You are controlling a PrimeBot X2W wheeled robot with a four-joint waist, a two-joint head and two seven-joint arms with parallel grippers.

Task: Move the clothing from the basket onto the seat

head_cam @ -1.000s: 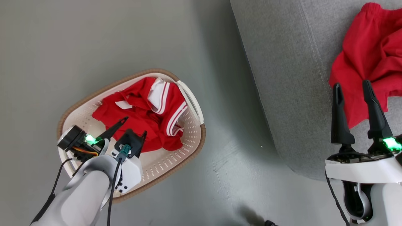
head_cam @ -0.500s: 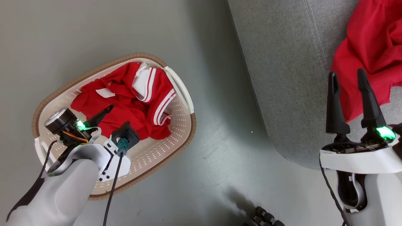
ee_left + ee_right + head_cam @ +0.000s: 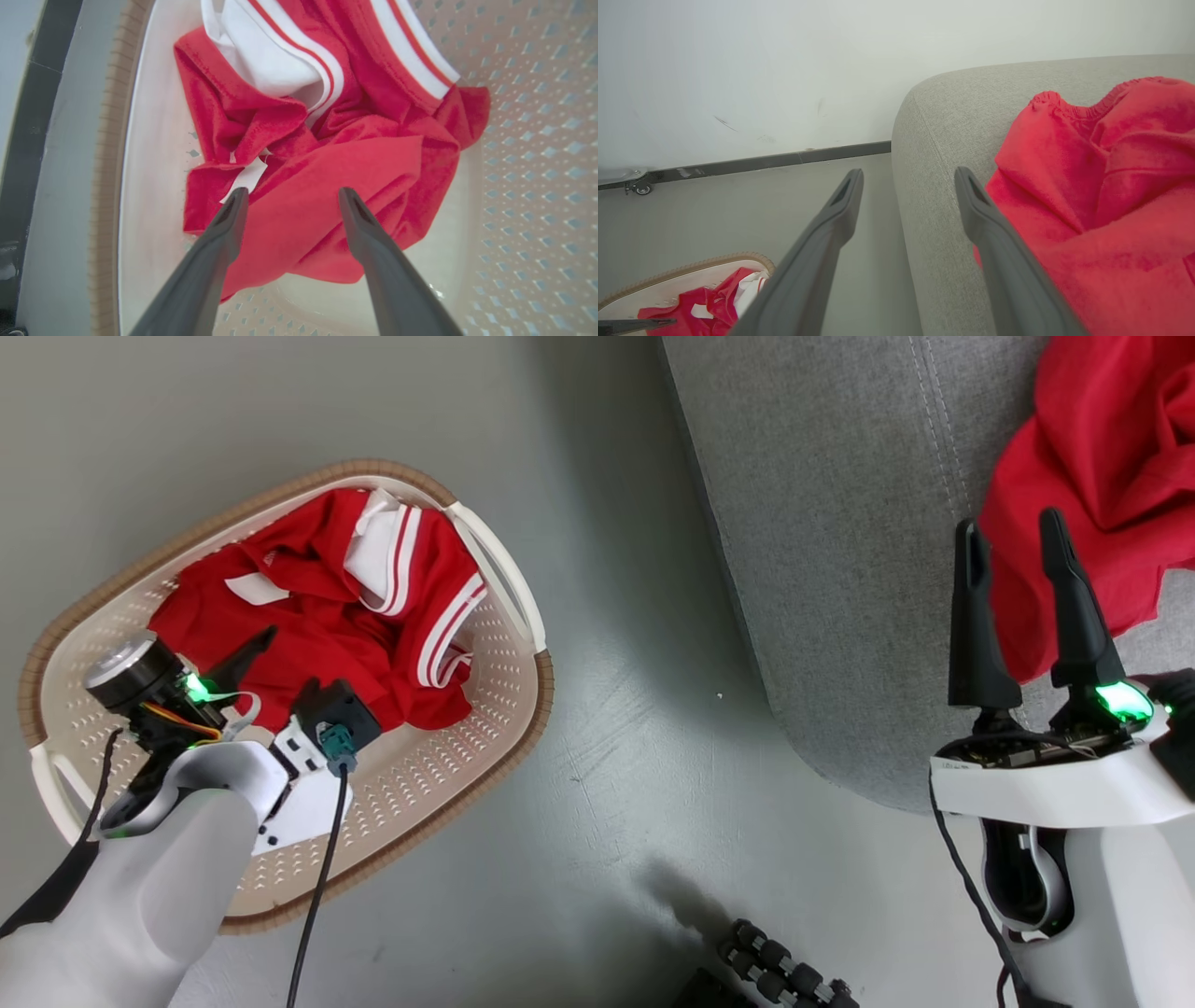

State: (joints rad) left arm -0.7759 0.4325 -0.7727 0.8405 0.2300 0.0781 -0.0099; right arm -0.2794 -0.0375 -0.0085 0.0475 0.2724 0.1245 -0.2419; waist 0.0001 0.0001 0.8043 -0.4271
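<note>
The basket (image 3: 439,775), cream with a brown rim, stands on the floor at the left. In it lies crumpled red clothing with white striped trim (image 3: 373,607). My left gripper (image 3: 291,661) reaches into the basket, open. In the left wrist view its fingers (image 3: 293,192) straddle a fold of that garment (image 3: 327,140), just above the fabric. A plain red garment (image 3: 1102,448) lies on the grey seat (image 3: 840,523) at the right. My right gripper (image 3: 1008,523) is open and empty at that garment's left edge, over the seat (image 3: 943,116).
Grey floor (image 3: 607,756) separates the basket from the seat's rounded corner. A black ribbed part (image 3: 784,971) shows at the bottom edge. A pale wall with a dark baseboard (image 3: 784,161) and a small caster (image 3: 642,189) lie beyond the basket (image 3: 691,270).
The whole head picture has shifted, so the camera moved. Both grippers stay open, and the left one stays over the garment in the basket.
</note>
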